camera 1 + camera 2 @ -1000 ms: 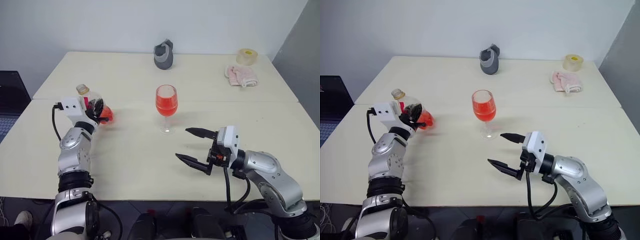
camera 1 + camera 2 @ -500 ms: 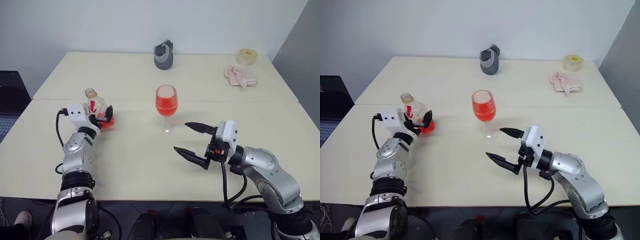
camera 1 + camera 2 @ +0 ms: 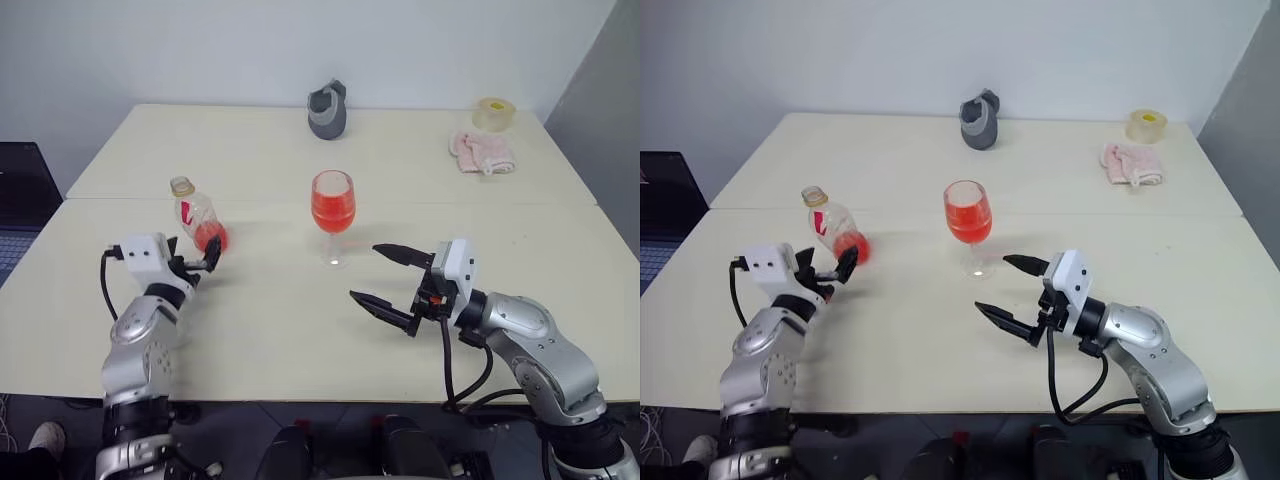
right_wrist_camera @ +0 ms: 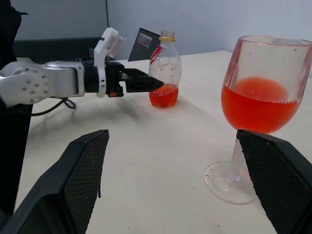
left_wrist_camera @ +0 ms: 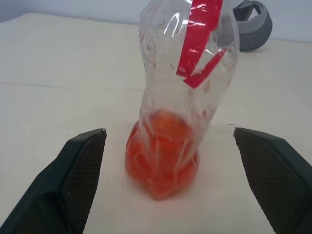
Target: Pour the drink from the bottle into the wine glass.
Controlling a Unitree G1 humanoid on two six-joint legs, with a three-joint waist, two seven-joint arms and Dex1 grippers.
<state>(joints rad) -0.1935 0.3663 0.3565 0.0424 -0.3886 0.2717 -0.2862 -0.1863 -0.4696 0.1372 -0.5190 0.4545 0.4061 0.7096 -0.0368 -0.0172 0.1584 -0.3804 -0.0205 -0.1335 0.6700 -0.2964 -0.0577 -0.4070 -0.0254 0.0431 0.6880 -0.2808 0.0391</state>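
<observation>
Black and spread wide, the fingers of my left claw (image 3: 196, 262) stood apart on either side of the bottle (image 3: 198, 218) without touching it, holding nothing. The bottle stood upright on the table (image 3: 270, 320) just ahead of that claw, long axis vertical, a little of the red drink (image 5: 162, 161) pooled in its base. My right claw (image 3: 392, 286) hung open and empty as well, level above the table, pointing toward the wine glass (image 3: 333, 215), which stood just beyond its fingertips with red drink filling the lower bowl. The bottle lay well off to the left of the glass, so the left arm was plainly the nearer one to it. Judging by the full glass, I took the pouring as done. At the far edge sat a grey jug (image 3: 327, 110).
</observation>
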